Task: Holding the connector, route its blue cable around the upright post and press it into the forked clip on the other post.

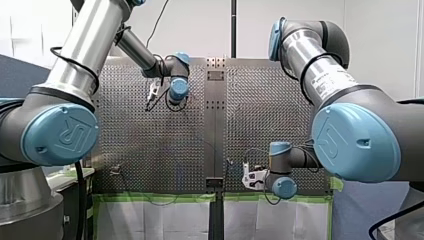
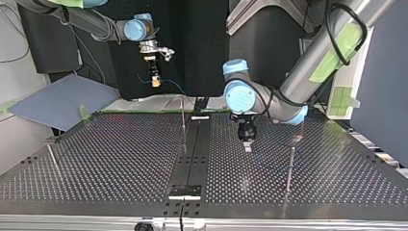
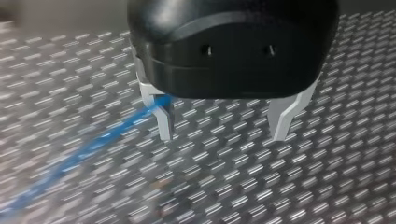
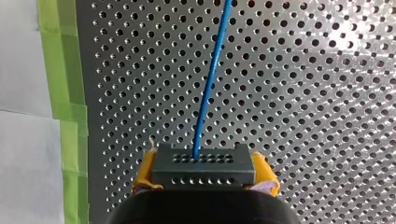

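Fingers (image 4: 145, 170) with yellow pads on our right arm clamp the dark grey perforated connector (image 4: 204, 163) near the tabletop's (image 4: 303, 116) green-taped edge, leaving its thin blue cable (image 4: 208, 88) free to route. Our left arm's pale fingers (image 3: 164, 123) hang open beside that cable, probably to guide it.

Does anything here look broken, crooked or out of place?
Nothing looks broken or spilled. The one oddity: the blue cable seems to meet one finger of the open left gripper from outside, not through its gap. The right gripper holds the connector squarely.
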`<state>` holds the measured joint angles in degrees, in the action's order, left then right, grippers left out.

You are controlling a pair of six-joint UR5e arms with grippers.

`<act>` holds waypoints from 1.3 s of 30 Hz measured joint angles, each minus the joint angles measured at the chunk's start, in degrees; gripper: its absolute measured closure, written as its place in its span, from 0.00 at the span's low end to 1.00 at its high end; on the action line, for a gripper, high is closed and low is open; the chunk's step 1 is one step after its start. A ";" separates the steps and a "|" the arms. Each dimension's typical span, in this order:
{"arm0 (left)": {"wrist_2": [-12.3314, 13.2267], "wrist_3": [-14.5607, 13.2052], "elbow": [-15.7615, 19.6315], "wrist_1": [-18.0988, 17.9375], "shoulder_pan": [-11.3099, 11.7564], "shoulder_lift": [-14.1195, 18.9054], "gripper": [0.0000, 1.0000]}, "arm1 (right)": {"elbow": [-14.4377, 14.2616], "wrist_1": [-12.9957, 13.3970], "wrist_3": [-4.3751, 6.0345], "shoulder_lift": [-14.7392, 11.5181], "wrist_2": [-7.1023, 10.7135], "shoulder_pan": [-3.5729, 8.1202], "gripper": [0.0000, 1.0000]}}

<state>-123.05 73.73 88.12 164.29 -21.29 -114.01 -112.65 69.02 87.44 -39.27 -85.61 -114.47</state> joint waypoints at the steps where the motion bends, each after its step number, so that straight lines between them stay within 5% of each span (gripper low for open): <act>1: -0.02 -0.02 0.59 -0.36 -0.17 -0.51 0.01 | 0.00 -0.03 -0.02 -0.01 0.00 0.00 1.00; 14: 0.08 -0.16 7.95 -6.53 -1.54 -2.37 0.01 | 0.01 0.18 -0.22 0.00 0.00 -0.19 1.00; 21: 0.83 -0.28 11.28 -7.57 -3.07 -5.36 0.01 | 0.01 -0.33 -1.19 0.01 0.17 -0.72 1.00; 27: 1.14 0.52 11.84 -9.07 -4.72 -8.28 0.01 | 0.00 -1.18 -2.21 0.00 0.64 -1.24 1.00; 39: 1.59 1.83 11.91 -10.63 -6.84 -11.14 0.01 | 0.00 -1.31 -2.38 -0.01 0.70 -1.63 1.00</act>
<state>-121.46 75.56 100.02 153.65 -28.13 -125.15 -112.65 67.70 85.05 -39.28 -84.91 -116.10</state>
